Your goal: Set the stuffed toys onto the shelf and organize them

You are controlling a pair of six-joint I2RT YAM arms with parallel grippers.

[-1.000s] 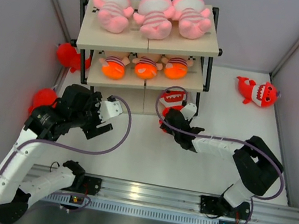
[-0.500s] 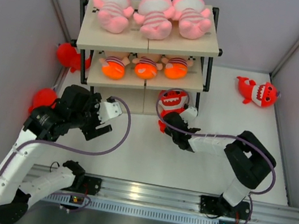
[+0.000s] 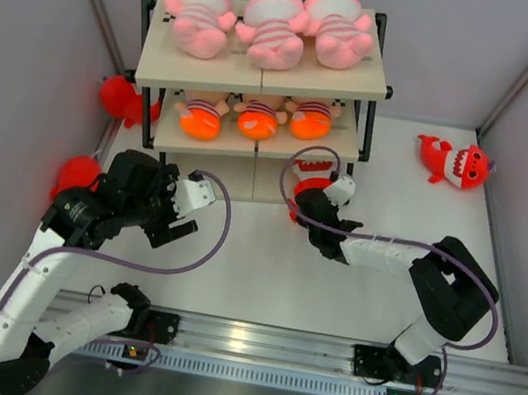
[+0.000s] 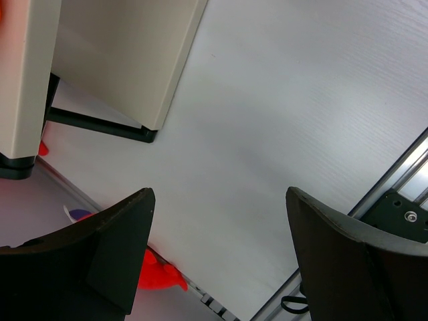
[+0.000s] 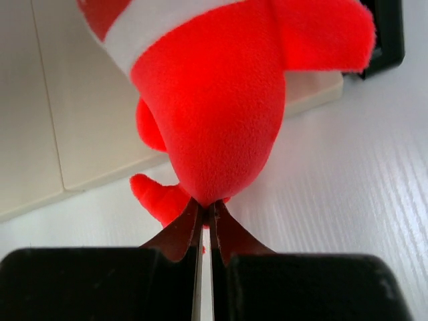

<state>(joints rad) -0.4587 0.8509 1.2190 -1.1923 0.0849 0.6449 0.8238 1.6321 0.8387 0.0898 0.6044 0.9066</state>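
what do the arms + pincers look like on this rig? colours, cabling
Both the left arm and right arm have white links with black joints, and a purple cable loops along each. The left pincer and right pincer have black, wedge-shaped fingers. Bases sit on a silver rail.

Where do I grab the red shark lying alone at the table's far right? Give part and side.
Grip the shark across its plump middle, coming straight down from above. It lies flat on the table with its tail to the left and toothy head to the right. Nothing crowds it, so its near and far flanks are probably free.
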